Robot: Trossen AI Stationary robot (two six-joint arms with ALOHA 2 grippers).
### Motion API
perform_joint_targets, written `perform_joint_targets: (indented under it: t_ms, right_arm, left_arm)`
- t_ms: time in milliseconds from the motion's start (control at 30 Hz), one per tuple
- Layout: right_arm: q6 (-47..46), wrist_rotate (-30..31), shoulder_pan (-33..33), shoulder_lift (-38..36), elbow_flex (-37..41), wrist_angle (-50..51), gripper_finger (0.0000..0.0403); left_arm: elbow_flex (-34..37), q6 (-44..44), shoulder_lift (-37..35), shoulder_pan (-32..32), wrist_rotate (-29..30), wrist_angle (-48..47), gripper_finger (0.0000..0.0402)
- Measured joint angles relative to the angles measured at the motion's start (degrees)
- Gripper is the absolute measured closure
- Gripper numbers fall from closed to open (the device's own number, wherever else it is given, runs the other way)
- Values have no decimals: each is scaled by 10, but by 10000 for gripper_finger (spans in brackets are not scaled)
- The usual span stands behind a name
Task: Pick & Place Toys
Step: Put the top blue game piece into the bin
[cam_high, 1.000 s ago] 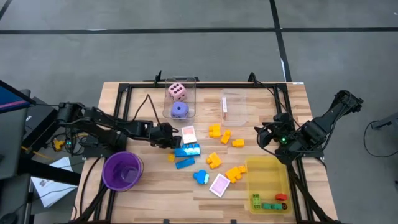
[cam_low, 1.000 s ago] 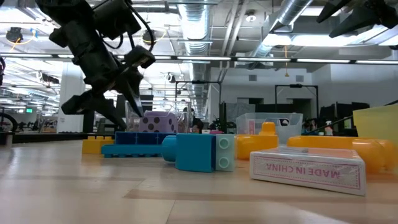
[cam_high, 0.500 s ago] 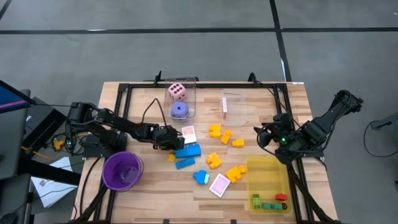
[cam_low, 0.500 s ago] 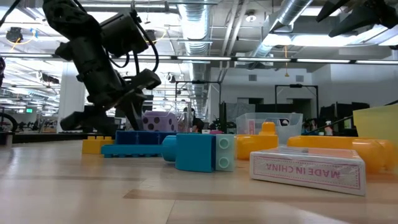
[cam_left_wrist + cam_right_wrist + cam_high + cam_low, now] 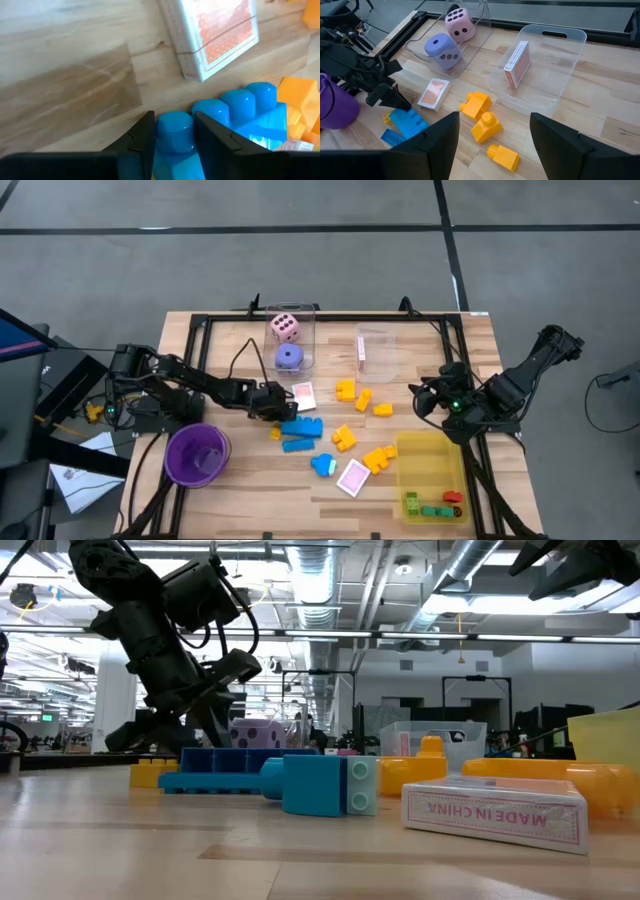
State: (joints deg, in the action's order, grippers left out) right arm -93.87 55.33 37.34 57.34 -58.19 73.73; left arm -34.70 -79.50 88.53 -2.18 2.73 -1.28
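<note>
A blue studded brick (image 5: 301,424) lies on the table left of centre, beside a pink-white card box (image 5: 303,396); it also shows in the left wrist view (image 5: 235,115) and the low view (image 5: 240,762). My left gripper (image 5: 276,407) is low at the brick's left end, shut on it. A flat blue brick (image 5: 297,443), yellow blocks (image 5: 364,399), orange blocks (image 5: 378,458) and a second card box (image 5: 354,477) lie around. My right gripper (image 5: 432,402) is open and empty above the table's right side. My left gripper pinches the end stud (image 5: 175,134) at the blue brick's left end between its two fingers (image 5: 145,137). The fingers come slanting down from the table's left and lie along the brick. The brick lies on its side, studs toward the back, with its underside facing the front.
A purple cup (image 5: 197,454) stands near my left arm. Two clear boxes stand at the back: one with the dice (image 5: 288,340), one with a card deck (image 5: 375,350). A yellow tray (image 5: 432,475) with small pieces is at the near right.
My left gripper has moved down at the blue brick's left end, where its fingers now stand on either side of the end stud.
</note>
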Motion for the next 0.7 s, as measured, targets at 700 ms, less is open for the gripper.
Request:
perform_joint_targets:
  t_ms: [700]
  right_arm:
    - [-1, -15, 0, 0, 0, 0, 168]
  left_arm:
    - [0, 122, 0, -135, 307, 91, 380]
